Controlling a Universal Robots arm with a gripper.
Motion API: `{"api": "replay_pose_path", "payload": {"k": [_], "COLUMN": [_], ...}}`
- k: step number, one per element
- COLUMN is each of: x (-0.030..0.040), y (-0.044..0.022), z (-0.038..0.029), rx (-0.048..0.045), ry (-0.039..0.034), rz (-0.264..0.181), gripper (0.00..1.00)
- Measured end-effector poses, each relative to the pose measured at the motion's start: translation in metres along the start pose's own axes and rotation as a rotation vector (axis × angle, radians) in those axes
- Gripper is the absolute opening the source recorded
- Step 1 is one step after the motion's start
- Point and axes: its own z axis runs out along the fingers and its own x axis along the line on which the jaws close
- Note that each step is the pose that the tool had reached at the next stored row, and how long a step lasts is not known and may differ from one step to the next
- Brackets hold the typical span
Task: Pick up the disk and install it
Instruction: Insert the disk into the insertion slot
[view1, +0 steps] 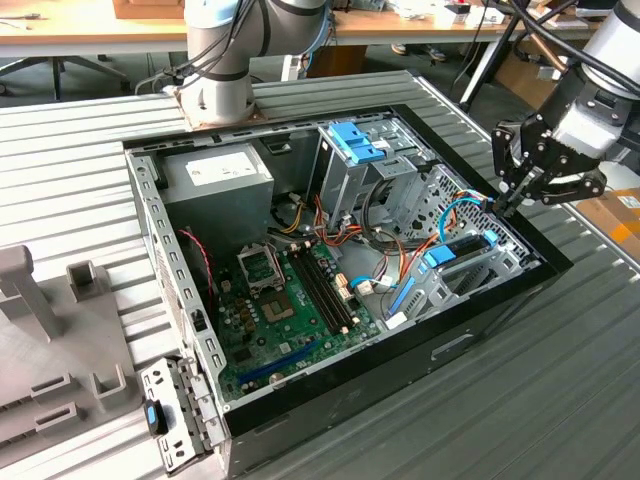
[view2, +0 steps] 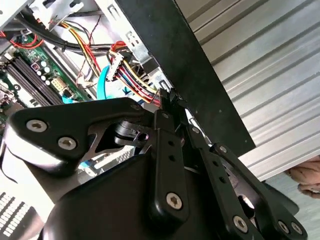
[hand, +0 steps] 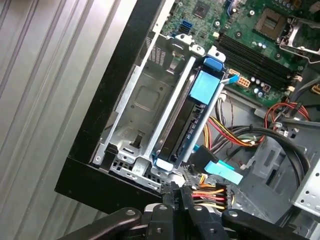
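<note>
A ribbed grey metal tabletop carries an open computer case, with workbenches behind it. The case holds a motherboard, a grey power supply, a tall grey cage with a blue latch on top, and loose cables. At the case's corner toward the exterior view's right, a grey metal drive bay holds the disk. It sits on edge in its slot with blue rails along it, and looks seated or nearly so. The tool hangs at that same corner, clenched on a connector at the end of a bundle of coloured wires. The disk's near blue end tab lies just off the tool's tips, and its long axis runs straight away from them toward the motherboard
</note>
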Motion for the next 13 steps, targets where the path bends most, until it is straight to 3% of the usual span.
{"api": "replay_pose_path", "payload": {"k": [13], "x": [0.0000], "y": [0.0000], "z": [0.0000], "rx": [0.0040], "ry": [0.0144], "rz": [0.226], "gripper": [0.17]}}
